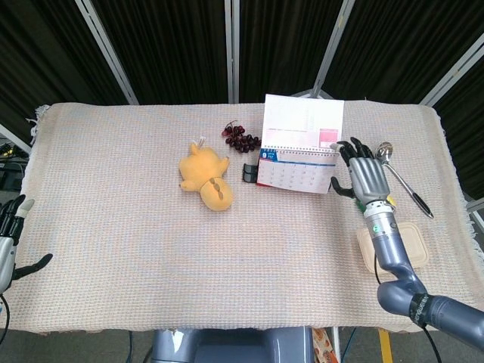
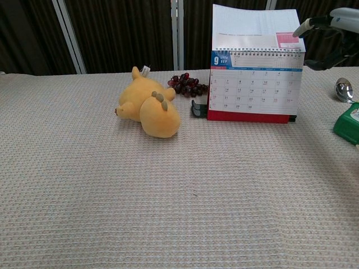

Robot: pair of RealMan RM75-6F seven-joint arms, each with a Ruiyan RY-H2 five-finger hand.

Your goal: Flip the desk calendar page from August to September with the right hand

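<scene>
The desk calendar [image 1: 299, 155] [image 2: 256, 84] stands upright at the back middle of the table, its front page showing a blue 9 for September. A flipped page [image 2: 255, 28] stands up above the spiral binding. My right hand [image 1: 365, 175] [image 2: 331, 33] hovers just right of the calendar, fingers spread, holding nothing. Its fingertips are near the calendar's upper right corner; I cannot tell whether they touch it. My left hand [image 1: 7, 246] shows at the far left edge, off the table, with fingers apart.
A yellow plush toy [image 1: 206, 176] lies left of the calendar, with dark grapes [image 1: 240, 138] behind and a black clip [image 1: 249, 174] beside it. A spoon [image 1: 397, 174], a green item [image 2: 350, 123] and a beige lid [image 1: 393, 246] lie at the right.
</scene>
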